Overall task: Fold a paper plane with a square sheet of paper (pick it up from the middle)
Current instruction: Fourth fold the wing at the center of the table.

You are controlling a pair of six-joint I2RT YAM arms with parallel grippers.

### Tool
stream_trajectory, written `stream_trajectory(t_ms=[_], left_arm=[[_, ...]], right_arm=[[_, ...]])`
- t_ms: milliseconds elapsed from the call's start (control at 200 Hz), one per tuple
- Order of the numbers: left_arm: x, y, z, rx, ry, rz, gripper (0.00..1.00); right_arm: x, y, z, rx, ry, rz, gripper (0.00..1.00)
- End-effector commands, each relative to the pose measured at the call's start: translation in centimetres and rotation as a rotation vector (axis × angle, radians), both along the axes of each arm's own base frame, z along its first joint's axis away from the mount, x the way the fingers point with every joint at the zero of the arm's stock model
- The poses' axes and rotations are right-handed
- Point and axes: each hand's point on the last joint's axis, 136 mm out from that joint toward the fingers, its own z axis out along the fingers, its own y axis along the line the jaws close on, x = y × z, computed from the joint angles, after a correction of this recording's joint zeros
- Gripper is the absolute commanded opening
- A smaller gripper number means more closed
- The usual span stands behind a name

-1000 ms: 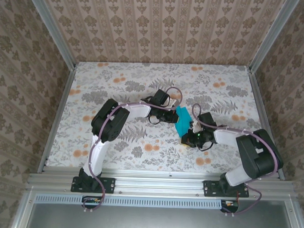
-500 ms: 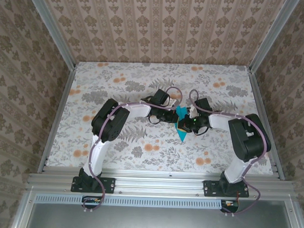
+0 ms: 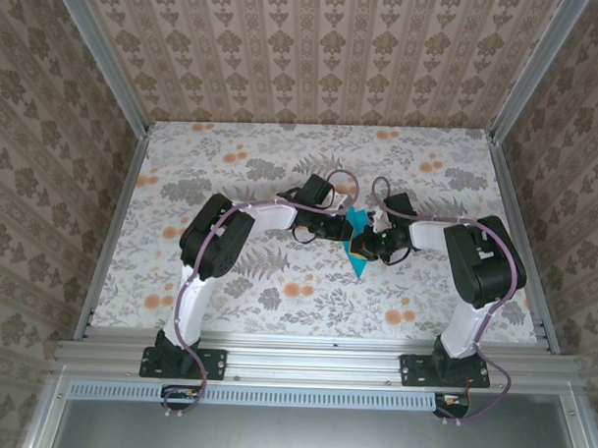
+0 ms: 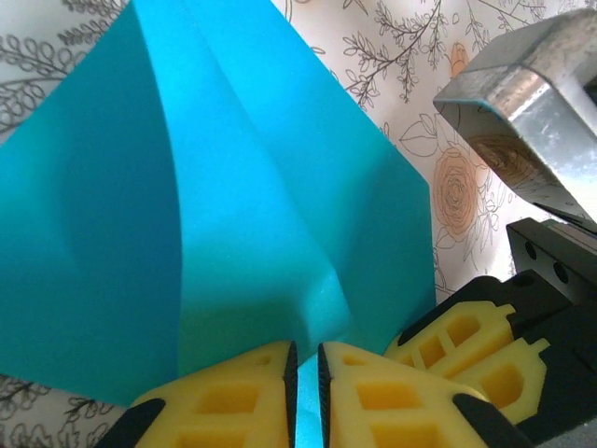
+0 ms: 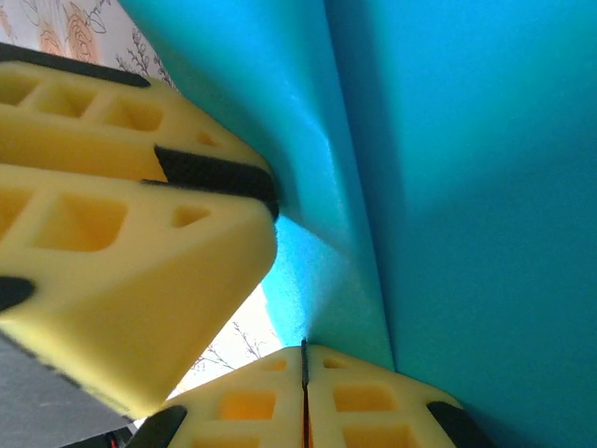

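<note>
Teal paper [image 4: 233, 187] is creased into a pointed shape, the plane unfinished. The right gripper [image 5: 303, 392] clamps its edge. The left gripper [image 4: 303, 373] has its jaws barely parted around the paper, and I cannot tell whether it grips.

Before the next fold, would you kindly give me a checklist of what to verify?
1. The right gripper is shut on the paper: ok.
2. The left gripper grips it: cannot tell; its jaws stand slightly apart around the edge.
3. Paper creased, no tear in sight: ok.
4. The two grippers clear of each other: cannot tell; they sit very close.
5. The paper is off the table: cannot tell.
</note>
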Motion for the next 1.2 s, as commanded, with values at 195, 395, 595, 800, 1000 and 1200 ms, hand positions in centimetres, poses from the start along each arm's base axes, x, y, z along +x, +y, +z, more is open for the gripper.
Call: stream_trajectory(t_ms=[195, 395, 595, 800, 1000, 1200], left_arm=[[1.8, 0.7, 8.1, -0.089, -0.171, 0.077, 0.23], [-2.6, 3.0, 8.7, -0.071, -0.199, 0.106, 0.18], [-8.6, 2.9, 7.1, -0.066, -0.233, 0.093, 0.12], [-12.4, 2.5, 4.6, -0.078, -0.246, 0.068, 0.09], [-13.1, 2.4, 2.5, -0.035, -0.321, 0.063, 0.07], [-13.3, 1.9, 1.0, -0.003, -0.392, 0.069, 0.07]], right_arm=[[-1.8, 0.3, -1.3, 0.023, 0.046, 0.006, 0.10], [-2.1, 1.5, -0.4, 0.059, 0.052, -0.012, 0.10], [-2.2, 2.6, 0.6, 0.041, 0.049, -0.050, 0.11], [-2.2, 3.6, 1.3, 0.061, 0.046, -0.092, 0.11], [-2.5, 4.6, 1.9, 0.094, 0.051, -0.108, 0.10], [-2.7, 4.5, 1.9, 0.124, 0.066, -0.161, 0.10]])
